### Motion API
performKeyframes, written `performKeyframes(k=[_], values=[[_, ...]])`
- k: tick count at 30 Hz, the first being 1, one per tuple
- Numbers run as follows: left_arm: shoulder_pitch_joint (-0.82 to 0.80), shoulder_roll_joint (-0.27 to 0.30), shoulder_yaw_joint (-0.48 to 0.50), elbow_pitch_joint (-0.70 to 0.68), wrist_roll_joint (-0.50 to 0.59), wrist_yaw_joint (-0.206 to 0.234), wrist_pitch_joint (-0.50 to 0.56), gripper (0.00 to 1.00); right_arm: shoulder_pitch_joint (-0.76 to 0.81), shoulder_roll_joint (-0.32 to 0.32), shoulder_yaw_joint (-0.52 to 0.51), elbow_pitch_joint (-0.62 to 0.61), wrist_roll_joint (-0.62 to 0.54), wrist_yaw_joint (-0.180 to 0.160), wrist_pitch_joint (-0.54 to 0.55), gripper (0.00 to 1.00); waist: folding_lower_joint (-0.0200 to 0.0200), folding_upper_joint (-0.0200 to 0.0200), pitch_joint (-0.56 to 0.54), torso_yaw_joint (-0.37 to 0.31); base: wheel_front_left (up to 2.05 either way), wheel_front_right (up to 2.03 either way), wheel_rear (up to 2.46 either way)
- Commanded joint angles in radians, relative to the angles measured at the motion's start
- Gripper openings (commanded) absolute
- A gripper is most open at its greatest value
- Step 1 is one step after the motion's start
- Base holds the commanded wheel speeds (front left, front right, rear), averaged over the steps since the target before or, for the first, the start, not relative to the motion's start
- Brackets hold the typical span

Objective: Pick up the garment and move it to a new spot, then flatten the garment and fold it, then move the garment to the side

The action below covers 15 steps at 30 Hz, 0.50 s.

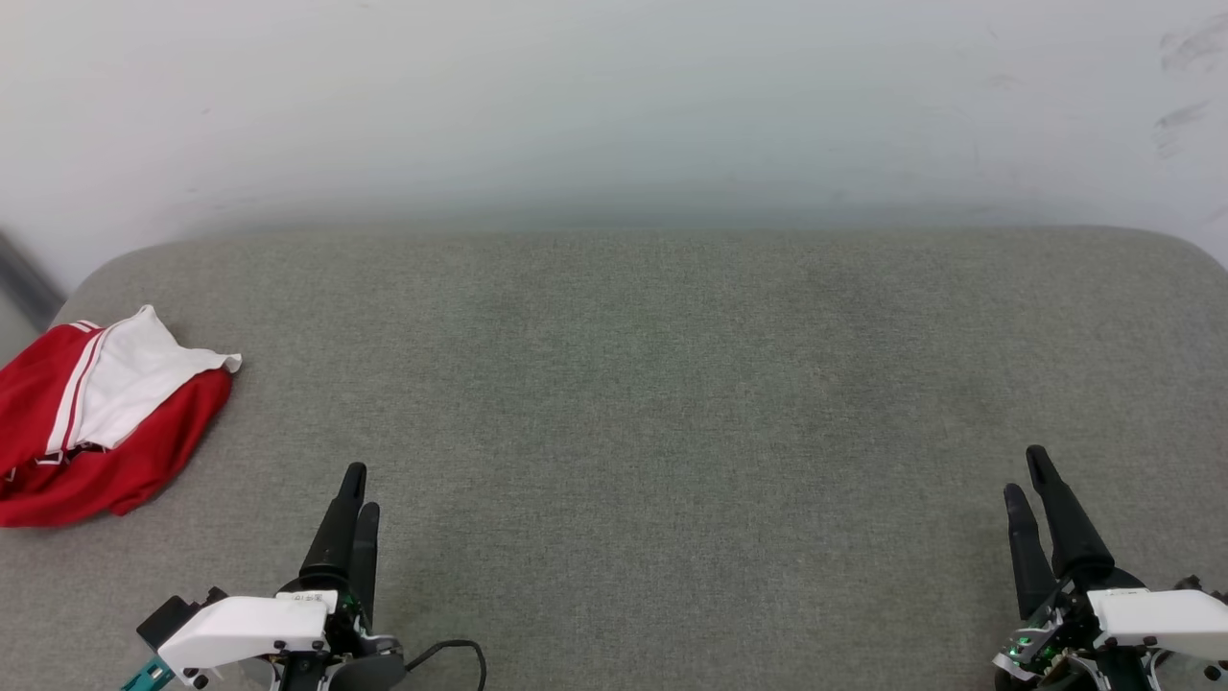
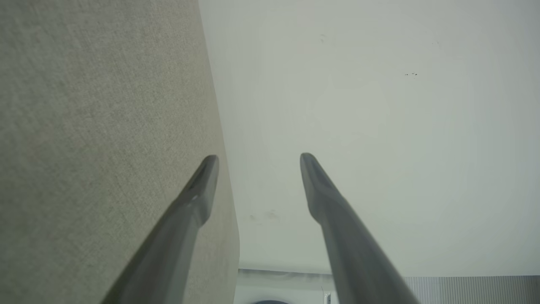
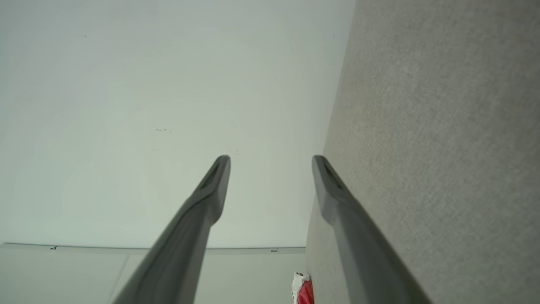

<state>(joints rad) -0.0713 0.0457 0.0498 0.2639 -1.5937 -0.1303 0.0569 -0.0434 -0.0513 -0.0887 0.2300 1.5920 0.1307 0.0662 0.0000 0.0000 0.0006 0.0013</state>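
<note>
Garment (image 1: 106,422) bunched on grey surface (image 1: 672,384), white wall (image 1: 614,96) behind; left end effector (image 1: 363,489), right end effector (image 1: 1025,471) spread.

Garment (image 1: 115,413) red, white, striped trim — fabric surface (image 1: 672,384) grey.

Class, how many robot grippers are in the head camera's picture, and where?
2. The left gripper at lower left, the right gripper at lower right; none seem hidden.

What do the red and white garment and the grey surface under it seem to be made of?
Garment: probably thin, soft knit cloth, matte; it lies in loose rumpled folds. Exact fibre cannot be told. Surface: seemingly woven upholstery fabric, matte grey; a fine weave grain shows, and its corners are rounded.
</note>
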Motion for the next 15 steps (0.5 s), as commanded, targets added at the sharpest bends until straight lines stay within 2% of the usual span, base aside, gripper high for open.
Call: performKeyframes(k=[1,9,11,12,13,15], values=[[-0.033,0.002,-0.007,-0.024,0.022,0.0,-0.013,1.0,-0.008,-0.009,0.006,-0.029,-0.013,0.0,-0.013,1.0,0.0,0.0,0.0,0.001,0.0,0.0,0.0],[-0.03,0.003,-0.011,-0.05,0.145,0.0,-0.044,1.0,0.001,-0.031,0.024,-0.049,-0.095,0.0,-0.051,1.0,0.0,0.0,-0.001,0.004,0.0,0.0,0.0],[-0.029,0.003,-0.016,-0.056,0.196,0.0,-0.052,1.0,0.002,-0.034,0.023,-0.054,-0.137,0.0,-0.06,1.0,0.0,0.0,-0.001,0.005,0.0,0.0,0.0],[-0.03,0.003,-0.02,-0.062,0.255,0.0,-0.06,1.0,0.002,-0.034,0.018,-0.062,-0.188,0.0,-0.069,1.0,0.0,0.0,-0.001,0.005,0.0,0.0,0.0],[-0.03,0.003,-0.02,-0.062,0.255,0.0,-0.06,1.0,0.002,-0.034,0.018,-0.062,-0.188,0.0,-0.069,1.0,0.0,0.0,-0.001,0.005,0.0,0.0,0.0],[-0.03,0.003,-0.026,-0.07,0.337,0.0,-0.073,1.0,0.005,-0.034,0.017,-0.076,-0.275,0.0,-0.081,1.0,0.0,0.0,-0.001,0.006,0.0,0.0,0.0]])
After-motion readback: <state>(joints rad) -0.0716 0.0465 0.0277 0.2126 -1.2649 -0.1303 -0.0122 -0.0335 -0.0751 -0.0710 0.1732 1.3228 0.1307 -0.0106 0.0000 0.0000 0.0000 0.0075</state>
